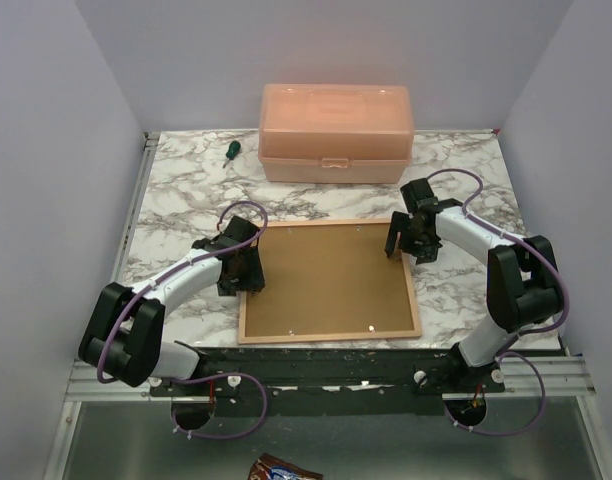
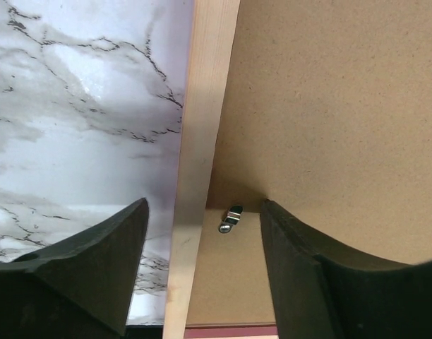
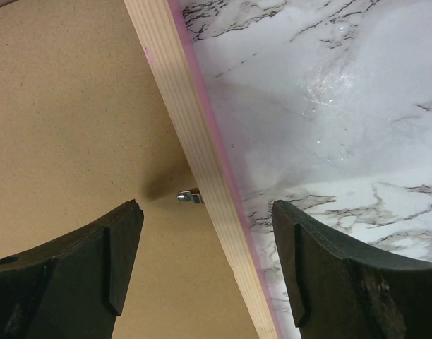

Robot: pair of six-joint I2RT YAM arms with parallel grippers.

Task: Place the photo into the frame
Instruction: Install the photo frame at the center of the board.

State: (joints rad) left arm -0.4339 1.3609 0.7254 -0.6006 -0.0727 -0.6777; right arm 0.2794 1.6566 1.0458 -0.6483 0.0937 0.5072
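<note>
Left gripper [image 2: 202,212]: jaws wide, straddling left rail of frame [image 2: 200,106], one finger over table [image 1: 186,190], the other over backing board [image 1: 326,275].
Right gripper [image 3: 207,208]: jaws wide, astride right rail.
Frame: mid-table, lying back up, brown board seated inside; metal tab [image 2: 232,219] beside each rail.
Peach box [image 1: 336,130] and screwdriver [image 1: 230,151]: far edge.

frame [image 1: 329,338] front hidden, packet [image 1: 282,468] cut off
</note>
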